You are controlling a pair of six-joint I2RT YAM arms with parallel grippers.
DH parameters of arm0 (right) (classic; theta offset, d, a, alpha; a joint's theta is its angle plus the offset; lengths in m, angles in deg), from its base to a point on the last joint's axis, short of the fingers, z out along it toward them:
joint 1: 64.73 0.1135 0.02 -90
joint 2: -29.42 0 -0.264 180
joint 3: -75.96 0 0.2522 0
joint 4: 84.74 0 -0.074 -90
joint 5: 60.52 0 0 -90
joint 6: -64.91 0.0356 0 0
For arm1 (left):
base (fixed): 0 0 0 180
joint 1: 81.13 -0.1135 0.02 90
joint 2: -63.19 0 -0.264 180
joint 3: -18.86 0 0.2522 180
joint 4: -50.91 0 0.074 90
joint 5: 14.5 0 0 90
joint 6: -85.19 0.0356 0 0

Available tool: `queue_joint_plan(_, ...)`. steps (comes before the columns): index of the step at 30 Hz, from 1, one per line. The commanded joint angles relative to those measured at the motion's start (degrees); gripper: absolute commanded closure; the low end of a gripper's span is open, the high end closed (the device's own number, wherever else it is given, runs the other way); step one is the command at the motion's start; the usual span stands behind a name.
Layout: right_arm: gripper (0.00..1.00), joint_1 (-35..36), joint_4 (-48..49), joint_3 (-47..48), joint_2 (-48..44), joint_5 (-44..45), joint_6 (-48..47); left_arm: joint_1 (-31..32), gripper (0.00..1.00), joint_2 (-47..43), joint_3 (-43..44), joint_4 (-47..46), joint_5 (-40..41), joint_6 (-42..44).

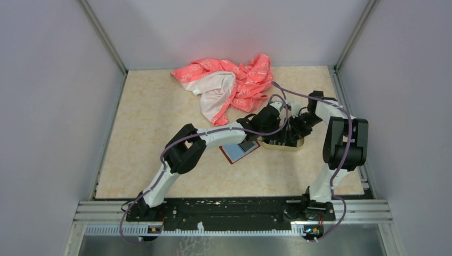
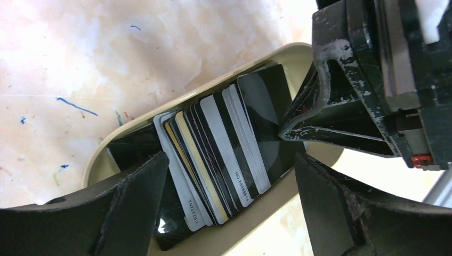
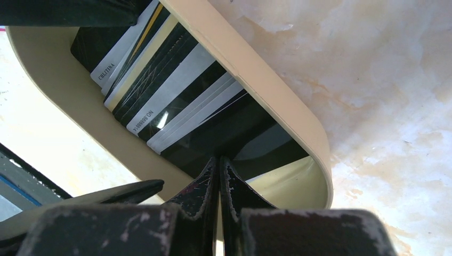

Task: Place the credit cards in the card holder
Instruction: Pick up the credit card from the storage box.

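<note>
We found the left gripper (image 2: 229, 176) with jaws wide apart, straddling the credit cards (image 2: 224, 154), which were fanned out overlapping along the beige tray (image 2: 250, 58). The right gripper (image 3: 219, 170), closed and empty, touched the end card. The card holder (image 1: 238, 152) lay open just near-left of the tray.

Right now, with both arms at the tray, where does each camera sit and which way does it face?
Top external: above and behind the bases, looking down on the table; shows the left arm, right arm and card holder.
Left wrist: above the tray, looking down at the credit cards; the open left gripper straddles them.
Right wrist: low at the tray's end, facing along the cards; the shut right gripper points at them.
Shared: both wrist views show the same tray, cards and each other's fingers.
</note>
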Motion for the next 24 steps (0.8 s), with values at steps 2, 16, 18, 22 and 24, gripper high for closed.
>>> queue_joint_plan(2, 0.99, -0.2, -0.5, 2.0, -0.1, -1.9, -0.9, 1.0, 0.02, 1.6, 0.5, 9.5, 9.8, 1.2)
queue_joint_plan(16, 0.99, -0.2, -0.6, 2.0, -0.4, -2.3, -0.9, 2.2, 0.04, 4.1, 4.0, 10.8, 6.4, 0.5)
queue_joint_plan(18, 0.99, -0.2, -0.6, 2.1, -0.5, -2.4, -0.9, 2.1, 0.07, 4.1, 3.9, 9.8, 3.7, -0.3)
queue_joint_plan(22, 0.99, -0.3, -0.7, 2.0, -0.7, -2.6, -0.9, 1.9, 0.15, 3.8, 3.8, 8.1, -0.1, -2.0)
queue_joint_plan(24, 0.99, -0.3, -0.7, 2.0, -0.8, -2.8, -1.0, 1.7, 0.15, 3.4, 3.6, 7.2, -0.8, -2.5)
